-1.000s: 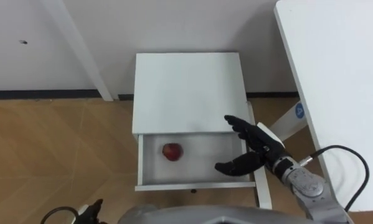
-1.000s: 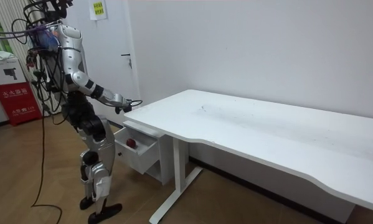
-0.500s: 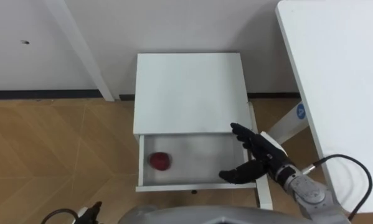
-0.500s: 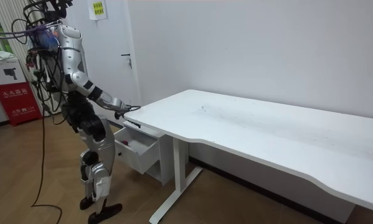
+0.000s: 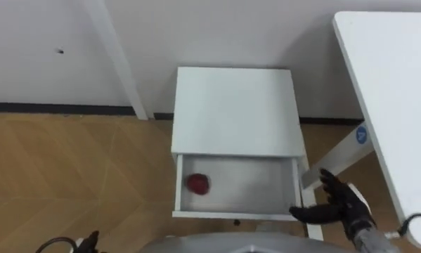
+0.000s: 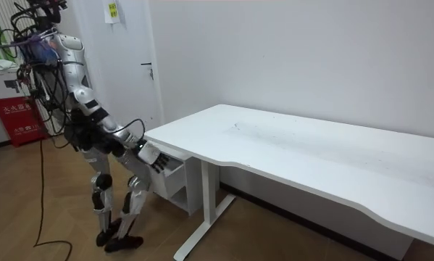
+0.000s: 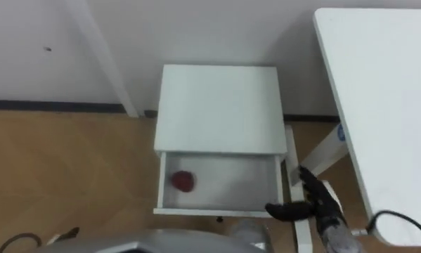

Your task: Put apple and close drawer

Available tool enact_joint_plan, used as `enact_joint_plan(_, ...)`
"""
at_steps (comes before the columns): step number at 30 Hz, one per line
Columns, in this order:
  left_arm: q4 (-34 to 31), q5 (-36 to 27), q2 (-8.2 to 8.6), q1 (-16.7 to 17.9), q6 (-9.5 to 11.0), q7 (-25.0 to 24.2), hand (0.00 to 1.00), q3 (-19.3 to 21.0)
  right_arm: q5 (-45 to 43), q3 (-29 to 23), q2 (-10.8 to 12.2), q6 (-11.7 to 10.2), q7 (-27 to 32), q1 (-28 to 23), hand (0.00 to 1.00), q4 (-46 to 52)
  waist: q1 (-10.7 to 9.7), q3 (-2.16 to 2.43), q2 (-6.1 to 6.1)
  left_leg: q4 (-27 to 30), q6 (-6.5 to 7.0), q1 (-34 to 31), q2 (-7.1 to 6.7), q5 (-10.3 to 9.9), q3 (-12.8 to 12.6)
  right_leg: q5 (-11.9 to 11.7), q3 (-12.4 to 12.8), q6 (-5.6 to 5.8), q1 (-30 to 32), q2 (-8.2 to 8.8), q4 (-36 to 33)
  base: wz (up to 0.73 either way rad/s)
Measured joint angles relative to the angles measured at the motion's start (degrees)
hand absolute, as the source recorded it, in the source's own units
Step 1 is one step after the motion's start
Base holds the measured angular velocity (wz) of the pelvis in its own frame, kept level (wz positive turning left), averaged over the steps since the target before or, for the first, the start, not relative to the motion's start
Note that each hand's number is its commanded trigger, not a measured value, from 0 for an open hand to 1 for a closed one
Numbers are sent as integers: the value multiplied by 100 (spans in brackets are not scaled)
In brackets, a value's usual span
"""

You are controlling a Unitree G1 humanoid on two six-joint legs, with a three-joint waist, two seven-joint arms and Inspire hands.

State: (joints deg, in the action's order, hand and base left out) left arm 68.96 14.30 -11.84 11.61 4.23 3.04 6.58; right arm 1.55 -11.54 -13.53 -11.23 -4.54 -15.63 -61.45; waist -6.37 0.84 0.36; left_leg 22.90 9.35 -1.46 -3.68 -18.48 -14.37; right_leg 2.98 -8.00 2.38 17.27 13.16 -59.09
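Holding right hand (image 5: 337, 204) open, fingers spread, thumb just beside front right corner of pulled-out drawer (image 5: 252, 186). Seeing red apple (image 5: 198, 184) lying loose inside drawer, left part. Standing before white cabinet (image 5: 235, 105), next to desk (image 5: 400, 84).

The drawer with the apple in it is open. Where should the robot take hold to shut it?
The drawer by its front panel, from the robot's own side, pushing toward the wall: that flat face is turned to it, and the apple lies well inside. The open right hand is by its right corner; nearer the middle would likely push straighter.
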Motion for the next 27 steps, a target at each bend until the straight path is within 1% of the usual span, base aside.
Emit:
enact_joint_plan(1, 30, -8, -40, 47, -60, 8, 0, -3, 152, -228, -12, 177, 23, -130, 0, -235, -39, 9, 109, 78, 93, -38, 7, -53, -57, -420, 235, 44, 508, 4, -716, -18)
enact_joint_plan(2, 59, -12, -68, 57, -97, 22, 0, -5, 214, -307, -6, 256, 21, -205, 0, -344, -81, -1, 111, 114, 126, -69, 8, -72, -72, -368, 340, 32, 797, -21, -1237, -21)
enact_joint_plan(3, 111, -18, -98, 50, -182, 35, 0, -23, 352, -346, -9, 357, 1, -327, 0, -514, -173, -19, 194, 200, 170, -145, 36, -97, -74, -130, 399, -27, 1395, -26, -2377, -12)
enact_joint_plan(4, 193, -30, -114, -3, -215, 40, 0, -120, 395, -325, -3, 386, -1, -466, 0, -739, -275, -37, 306, 309, 213, -216, 115, -123, -75, 112, 360, -30, 1940, -111, -3351, -12)
enact_joint_plan(5, 209, -36, -113, -43, -250, 37, 0, -124, 394, -321, 24, 413, -3, -532, 0, -820, -296, -47, 334, 348, 234, -237, 154, -135, -87, 221, 350, -22, 2217, -176, -3739, -13)
enact_joint_plan(6, 226, -66, -116, -126, -306, 36, 0, -126, 393, -317, 98, 509, 2, -617, 0, -959, -342, -59, 362, 420, 264, -282, 229, -156, -108, 396, 276, -15, 2729, -291, -4330, -13)
enact_joint_plan(7, 322, -131, -100, -211, -364, 32, 0, -126, 390, -293, 138, 557, -18, -596, 0, -1124, -394, -76, 382, 498, 286, -310, 296, -174, -117, 539, 142, -14, 3167, -372, -4786, -8)
enact_joint_plan(8, 378, -131, -86, -257, -417, 30, 0, -131, 393, -272, 143, 577, -14, -558, 0, -1197, -425, -92, 407, 511, 293, -321, 313, -182, -112, 584, 91, -5, 3343, -398, -4951, 0)
enact_joint_plan(9, 445, -133, -51, -359, -511, 26, 0, -200, 403, -173, 134, 593, 28, -522, 0, -1240, -454, -98, 435, 606, 313, -324, 372, -230, -89, 625, -15, -35, 3596, -436, -5163, 4)
enact_joint_plan(10, 490, -136, -24, -412, -569, 26, 0, -247, 530, -67, 123, 606, 75, -472, 0, -1252, -456, -105, 467, 757, 296, -347, 441, -311, -49, 629, -124, -42, 3714, -421, -5247, 5)
enact_joint_plan(11, 482, -135, -20, -431, -591, 26, 0, -245, 595, -53, 121, 624, 89, -428, 0, -1258, -462, -102, 479, 818, 297, -373, 462, -348, -35, 628, -153, -44, 3755, -407, -5273, 0)
enact_joint_plan(12, 474, -132, -15, -412, -659, 27, 0, -238, 746, 7, 100, 674, 144, -286, 0, -1272, -461, -101, 495, 892, 268, -412, 481, -386, -30, 625, -153, -48, 3792, -408, -5259, -4)
enact_joint_plan(13, 483, -129, 7, -377, -759, 26, 0, -225, 848, 76, 66, 743, 216, -167, 0, -1269, -464, -92, 531, 888, 157, -427, 477, -397, -32, 623, -143, -50, 3745, -367, -5246, -6)
enact_joint_plan(14, 481, -128, 27, -344, -796, 28, 0, -217, 897, 119, 37, 777, 247, -116, 0, -1275, -453, -91, 555, 867, -15, -428, 468, -402, -49, 622, -146, -52, 3715, -344, -5229, -18)
enact_joint_plan(15, 478, -124, 123, -200, -806, 33, 0, -163, 959, 203, -31, 880, 317, -15, 0, -1271, -433, -87, 600, 642, -653, -326, 387, -310, -144, 628, -131, -78, 3606, -359, -5060, -18)
enact_joint_plan(16, 483, -138, 163, -96, -805, 34, 0, -116, 985, 227, -7, 959, 428, 174, 0, -1260, -435, -80, 470, 1031, -1010, -422, 344, -409, 54, 649, -19, -9, 3536, -141, -4970, 0)
enact_joint_plan(17, 470, -132, 111, -156, -806, 33, 0, -126, 969, 193, 54, 969, 449, 176, 0, -1248, -435, -130, 486, 1632, -453, -694, 528, -563, 301, 671, 71, 35, 3555, -60, -5010, 53)
enact_joint_plan(18, 392, -127, -28, -287, -755, 24, 0, -125, 925, 100, 138, 1086, 468, 165, 0, -1281, -382, -197, 618, 2524, -319, -1170, 882, -1215, 689, 701, 409, 108, 3645, -12, -5147, 32)
enact_joint_plan(19, 411, -130, -5, -168, -766, 49, 0, -100, 871, 104, 122, 1243, 514, 209, 0, -1270, -244, -197, 605, 2777, -272, -1216, 843, -1353, 577, 708, 610, 130, 3512, -44, -5085, 0)
enact_joint_plan(20, 452, -129, 50, -89, -770, 22, 0, -104, 870, 100, 99, 1257, 518, 239, 0, -1215, -252, -230, 532, 2718, -313, -1135, 796, -1373, 517, 707, 566, 129, 3359, 3, -5017, -47)
enact_joint_plan(21, 539, -126, 152, -47, -771, -1, 0, -100, 884, 103, 89, 1257, 523, 277, 0, -1132, -286, -191, 586, 2363, -540, -943, 652, -1251, 395, 707, 428, 73, 3051, 60, -4781, -42)
enact_joint_plan(22, 628, -141, 229, 37, -713, 20, 0, -122, 932, 151, 89, 1318, 522, 358, 0, -1134, -257, -97, 330, 1930, -1133, -702, 410, -1010, 287, 675, 417, 50, 2823, 183, -4362, -30)
enact_joint_plan(23, 631, -162, 211, 1, -667, 22, 0, -139, 925, 151, 93, 1359, 519, 396, 0, -1127, -258, -97, 315, 2012, -783, -752, 446, -990, 353, 669, 404, 120, 2785, 222, -4220, -6)
enact_joint_plan(24, 584, -243, 132, -89, -621, 36, 0, -192, 853, 118, 98, 1471, 539, 391, 0, -1052, -272, -140, 472, 2335, -286, -1048, 733, -1221, 562, 670, 440, 200, 2750, 167, -3913, 6)
enact_joint_plan(25, 522, -260, 57, -106, -602, 89, 0, -181, 808, 133, 99, 1553, 577, 373, 0, -1017, -242, -135, 407, 2398, -171, -1097, 664, -1252, 456, 667, 606, 251, 2467, 163, -3359, 0)
enact_joint_plan(26, 526, -263, 46, -43, -604, 103, 0, -184, 812, 132, 90, 1596, 574, 373, 0, -1014, -231, -152, 343, 2317, -173, -1030, 646, -1253, 423, 667, 606, 253, 2224, 153, -3009, -20)
enact_joint_plan(27, 518, -248, 21, 21, -616, 102, 0, -185, 826, 126, 72, 1634, 572, 348, 0, -1009, -227, -154, 296, 2024, -163, -813, 566, -1160, 367, 667, 496, 274, 1678, 160, -2183, -17)
